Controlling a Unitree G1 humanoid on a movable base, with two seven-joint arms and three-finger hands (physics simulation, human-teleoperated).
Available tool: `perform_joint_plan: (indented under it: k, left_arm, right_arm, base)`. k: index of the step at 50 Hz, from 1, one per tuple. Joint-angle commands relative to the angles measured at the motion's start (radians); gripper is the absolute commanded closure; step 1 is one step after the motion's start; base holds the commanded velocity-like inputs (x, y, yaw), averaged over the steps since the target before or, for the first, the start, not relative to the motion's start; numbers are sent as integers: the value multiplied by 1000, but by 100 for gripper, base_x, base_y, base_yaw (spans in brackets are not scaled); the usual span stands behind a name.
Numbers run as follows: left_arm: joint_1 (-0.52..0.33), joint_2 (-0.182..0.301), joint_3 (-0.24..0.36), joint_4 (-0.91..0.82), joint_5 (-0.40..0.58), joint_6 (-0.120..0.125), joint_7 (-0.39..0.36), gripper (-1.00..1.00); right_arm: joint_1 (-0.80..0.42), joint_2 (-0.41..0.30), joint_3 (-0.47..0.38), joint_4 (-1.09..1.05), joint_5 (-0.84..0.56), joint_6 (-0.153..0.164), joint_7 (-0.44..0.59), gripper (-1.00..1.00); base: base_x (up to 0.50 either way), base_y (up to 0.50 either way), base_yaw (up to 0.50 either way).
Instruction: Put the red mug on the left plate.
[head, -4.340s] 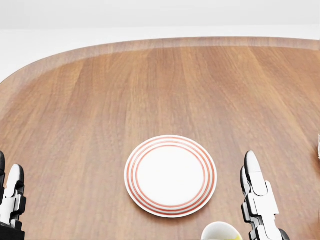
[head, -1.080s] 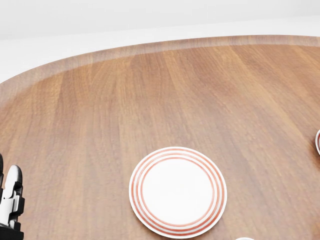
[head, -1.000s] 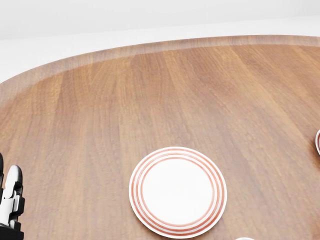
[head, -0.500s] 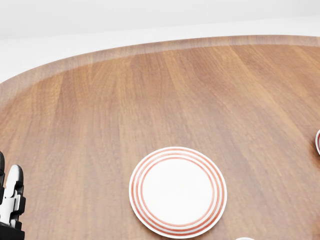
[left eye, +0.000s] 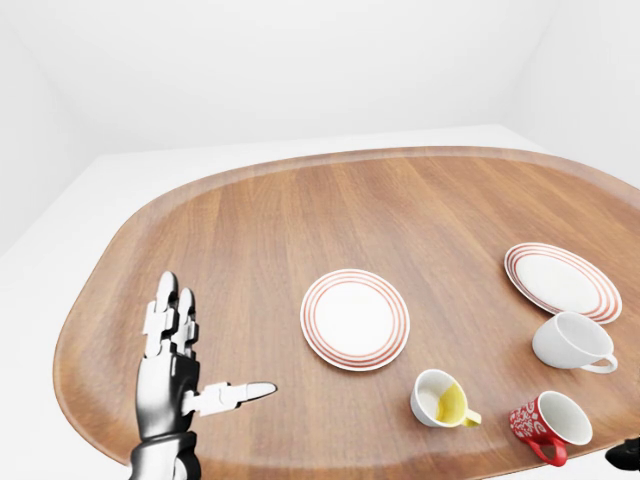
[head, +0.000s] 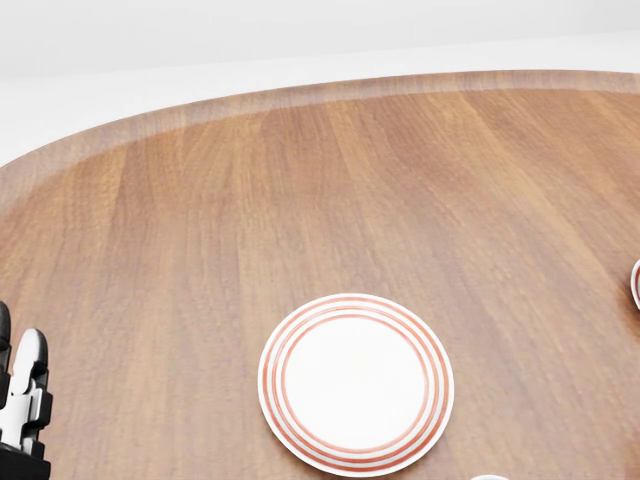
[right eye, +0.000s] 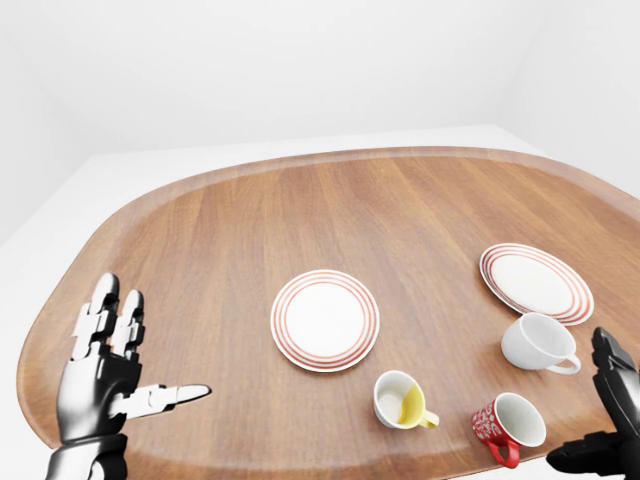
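The red mug (right eye: 510, 425), patterned in white, stands upright near the table's bottom right edge with its handle toward the bottom. The left plate (left eye: 355, 318), white with red rings, lies mid-table and holds nothing; the head view shows this left plate (head: 356, 382) too. My right hand (right eye: 590, 410) is open at the bottom right, a little right of the red mug and apart from it. At the lower left, my left hand (left eye: 215, 340) hovers open over the wood with fingers spread and thumb pointing right, far from the mug.
A yellow-lined mug (right eye: 400, 400) stands between the left plate and the red mug. A white mug (right eye: 537, 344) sits above the red mug, below a second ringed plate (right eye: 535, 282). The wooden table (left eye: 300, 220) has a rounded edge.
Since 4.3 s ago the head view has shifted, so the plate sits lower and rightward, and my right hand no longer shows there. Over the last second nothing visibly moved.
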Motion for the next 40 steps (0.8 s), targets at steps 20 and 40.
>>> perform_joint_plan:
  k: [20, 40]
  left_arm:
    - [1, 11, -18, 5, 9, 0, 17, -100]
    - [-1, 10, -17, 4, 10, 0, 17, -100]
  right_arm:
    - [-19, -69, 53, 277, 203, 0, 0, -100]
    - [-71, -139, 218, 504, 273, 0, 0, -100]
  base:
    - [0, 0, 0]
    - [0, 0, 0]
